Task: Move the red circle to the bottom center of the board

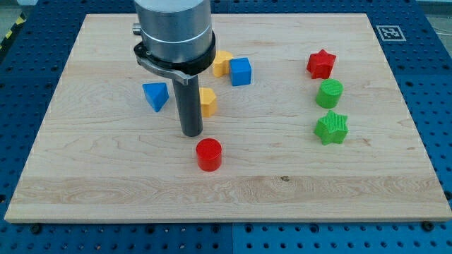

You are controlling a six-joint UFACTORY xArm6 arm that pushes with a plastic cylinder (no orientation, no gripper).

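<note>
The red circle point(209, 154) is a short red cylinder below the middle of the wooden board point(92, 176). My tip point(192, 133) is the lower end of the dark rod. It stands just above and slightly to the left of the red circle, with a small gap between them. The arm's grey body hides part of the board at the view's top.
A blue triangular block point(156, 96) lies left of the rod. A yellow block point(208, 101) stands just behind the rod, to its right. Another yellow block point(222, 63) and a blue cube point(241, 71) lie above. At the right stand a red star point(321, 64), a green cylinder point(329, 93) and a green star point(331, 128).
</note>
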